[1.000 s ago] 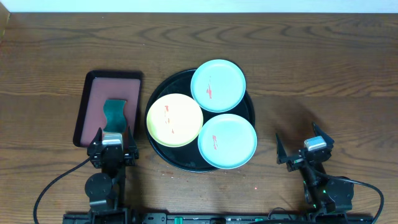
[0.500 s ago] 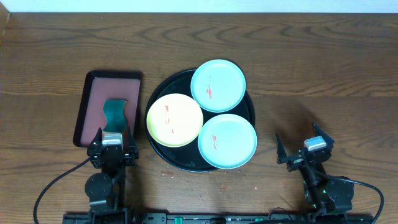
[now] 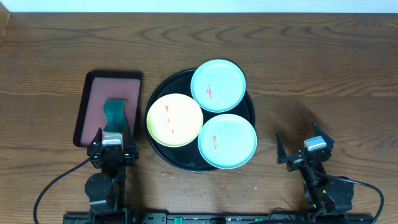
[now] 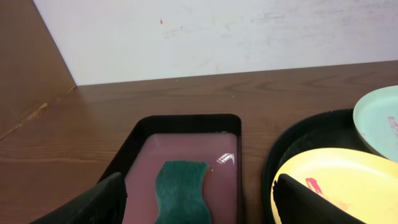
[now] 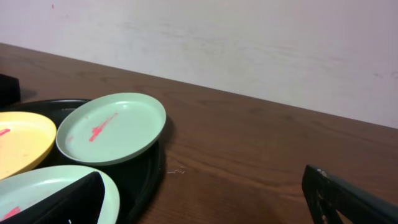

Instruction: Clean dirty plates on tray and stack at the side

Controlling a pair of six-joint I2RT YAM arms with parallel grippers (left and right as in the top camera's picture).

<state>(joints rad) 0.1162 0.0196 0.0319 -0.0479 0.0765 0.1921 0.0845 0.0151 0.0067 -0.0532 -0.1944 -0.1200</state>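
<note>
A round black tray (image 3: pixel 163 93) in the middle of the table holds three plates with red smears. The yellow plate (image 3: pixel 175 120) is at its left, one aqua plate (image 3: pixel 217 85) at the back right, the other aqua plate (image 3: pixel 227 141) at the front right. My left gripper (image 3: pixel 112 145) is open and empty at the front left, just before the maroon tray. My right gripper (image 3: pixel 303 149) is open and empty at the front right, apart from the black tray. The yellow plate (image 4: pixel 348 177) shows in the left wrist view, the back aqua plate (image 5: pixel 112 127) in the right wrist view.
A maroon rectangular tray (image 3: pixel 93 84) left of the black tray holds a green sponge (image 3: pixel 114 113), also in the left wrist view (image 4: pixel 181 186). A white wall runs along the table's far edge. Bare wood lies to the right of the black tray.
</note>
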